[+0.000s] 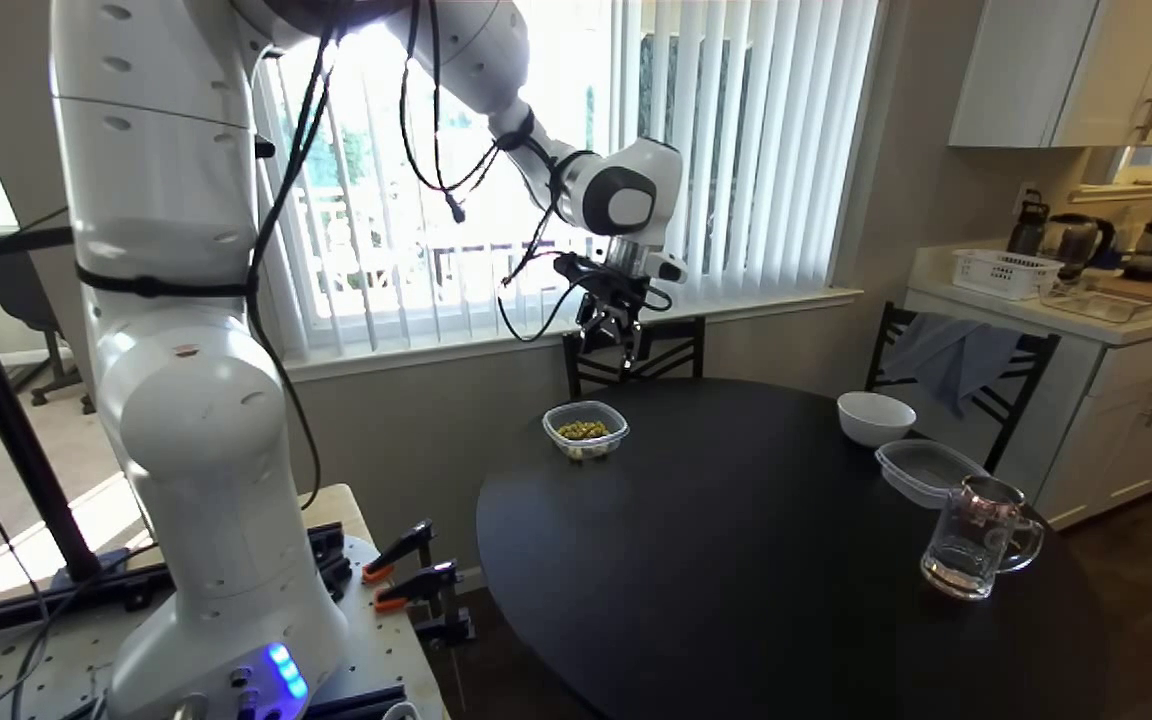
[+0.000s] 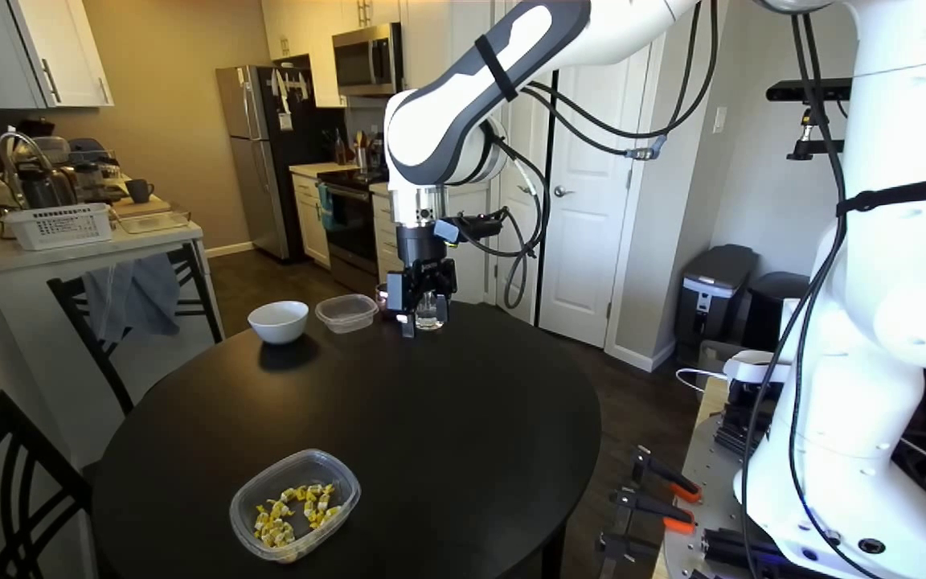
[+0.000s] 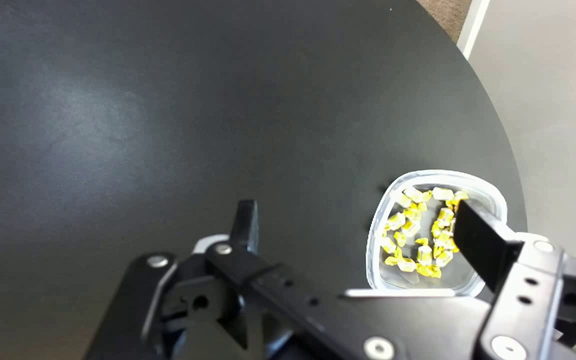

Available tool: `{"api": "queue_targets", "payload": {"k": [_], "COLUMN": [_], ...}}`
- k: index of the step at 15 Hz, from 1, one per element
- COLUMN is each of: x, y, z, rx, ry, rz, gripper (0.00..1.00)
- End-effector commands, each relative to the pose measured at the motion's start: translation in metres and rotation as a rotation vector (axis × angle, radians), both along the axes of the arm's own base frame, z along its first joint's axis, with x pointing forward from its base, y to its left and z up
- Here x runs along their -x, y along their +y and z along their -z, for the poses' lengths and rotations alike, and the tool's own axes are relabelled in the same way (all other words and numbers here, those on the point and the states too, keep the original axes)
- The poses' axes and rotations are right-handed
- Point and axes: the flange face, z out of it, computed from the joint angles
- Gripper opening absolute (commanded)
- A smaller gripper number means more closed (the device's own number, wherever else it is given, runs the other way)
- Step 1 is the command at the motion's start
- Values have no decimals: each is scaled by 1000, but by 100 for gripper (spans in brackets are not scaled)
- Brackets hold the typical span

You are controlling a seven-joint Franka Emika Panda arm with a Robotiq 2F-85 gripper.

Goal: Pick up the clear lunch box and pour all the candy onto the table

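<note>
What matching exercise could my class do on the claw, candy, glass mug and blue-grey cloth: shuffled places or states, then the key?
1. claw
2. candy
3. glass mug
4. blue-grey cloth

A. standing upright on the table
B. draped over a chair
C. open, holding nothing
D. inside a clear lunch box

Pairs: 1-C; 2-D; 3-A; 4-B.

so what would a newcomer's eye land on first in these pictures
Probably the big white robot arm, extended over the dark round table with its fingers spread apart. Next, the bright yellow candy inside the clear lunch box, near the table's edge.
</note>
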Motion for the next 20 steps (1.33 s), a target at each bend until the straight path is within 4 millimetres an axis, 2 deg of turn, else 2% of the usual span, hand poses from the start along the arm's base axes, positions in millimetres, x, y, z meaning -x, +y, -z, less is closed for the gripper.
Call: {"api": "queue_targets", "payload": {"k": [1, 3, 9, 12, 16, 17, 20], "x": [0, -8, -35, -46, -53, -48, -51], "y": [0, 8, 81, 108, 126, 121, 126], "z": [-1, 3, 40, 61, 83, 78, 86], "rx": [0, -5, -10, -3, 17, 1, 5], "ry": [1, -12, -33, -39, -54, -34, -35], "rz": [-1, 1, -11, 5, 47, 18, 31], "gripper": [100, 100, 100, 100, 100, 100, 100]}}
